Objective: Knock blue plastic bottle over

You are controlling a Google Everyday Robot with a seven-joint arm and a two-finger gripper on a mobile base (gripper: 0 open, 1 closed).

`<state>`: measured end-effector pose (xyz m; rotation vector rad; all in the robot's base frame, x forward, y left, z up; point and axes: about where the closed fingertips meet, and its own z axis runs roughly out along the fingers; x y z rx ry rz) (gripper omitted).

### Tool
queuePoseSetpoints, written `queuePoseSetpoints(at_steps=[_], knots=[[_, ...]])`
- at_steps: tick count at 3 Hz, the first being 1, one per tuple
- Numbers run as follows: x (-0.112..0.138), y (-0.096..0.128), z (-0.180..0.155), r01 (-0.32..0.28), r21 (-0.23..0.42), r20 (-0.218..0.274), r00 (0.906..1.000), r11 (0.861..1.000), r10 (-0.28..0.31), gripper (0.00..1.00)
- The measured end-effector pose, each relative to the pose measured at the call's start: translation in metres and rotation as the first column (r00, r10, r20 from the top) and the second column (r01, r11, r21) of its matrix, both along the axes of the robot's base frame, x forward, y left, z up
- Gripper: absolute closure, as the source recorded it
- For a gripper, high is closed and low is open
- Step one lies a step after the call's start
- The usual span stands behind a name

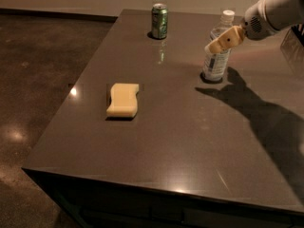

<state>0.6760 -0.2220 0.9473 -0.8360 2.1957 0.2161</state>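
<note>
The blue plastic bottle [216,61] is clear with a white cap and a blue-and-white label. It stands upright on the dark table [190,141] at the back right. My gripper [216,43] comes in from the right on a white arm. Its tan fingers [227,38] lie across the bottle's upper part, below the cap, and seem to touch it.
A green soda can [159,21] stands upright at the back of the table, left of the bottle. A yellow sponge [123,99] lies flat at the middle left. The table's left and front edges drop to a dark floor.
</note>
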Motion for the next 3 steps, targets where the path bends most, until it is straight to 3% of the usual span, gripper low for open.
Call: queuePoseSetpoints(at_steps=[2, 3], knots=[[0.002, 0.004, 0.003, -0.016, 0.031, 0.020, 0.9997, 0.999, 0.016, 0.63], [-0.007, 0.004, 0.027, -0.045, -0.027, 0.018, 0.9988, 0.999, 0.045, 0.86]])
